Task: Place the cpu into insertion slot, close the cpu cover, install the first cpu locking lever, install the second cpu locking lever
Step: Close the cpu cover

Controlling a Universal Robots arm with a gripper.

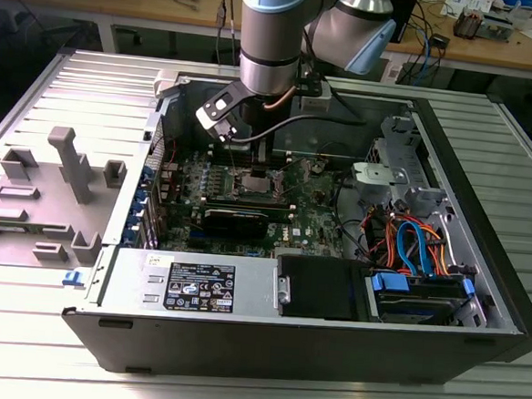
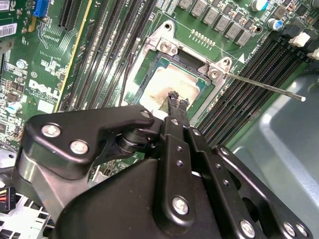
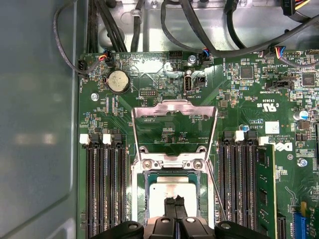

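The cpu (image 3: 159,193) (image 2: 167,79) is a small flat square with a dull silvery top and a pale smear on it. It lies flat in its square socket on the green motherboard (image 3: 239,99). The gripper (image 3: 175,201) (image 2: 177,98) is right over the near edge of the chip. Its two thin black jaws are pressed close together, and I cannot tell if the tips touch the chip. The cpu cover (image 3: 174,104) is a shiny thin metal frame with a big square hole. It stands swung up from its hinge, away from the chip. A thin stiff wire lever (image 2: 264,85) sticks out from one socket corner. Long black slots (image 3: 102,189) run along both sides of the socket. The board sits inside an open dark computer case (image 1: 328,350) on a ribbed grey metal table (image 1: 19,328).
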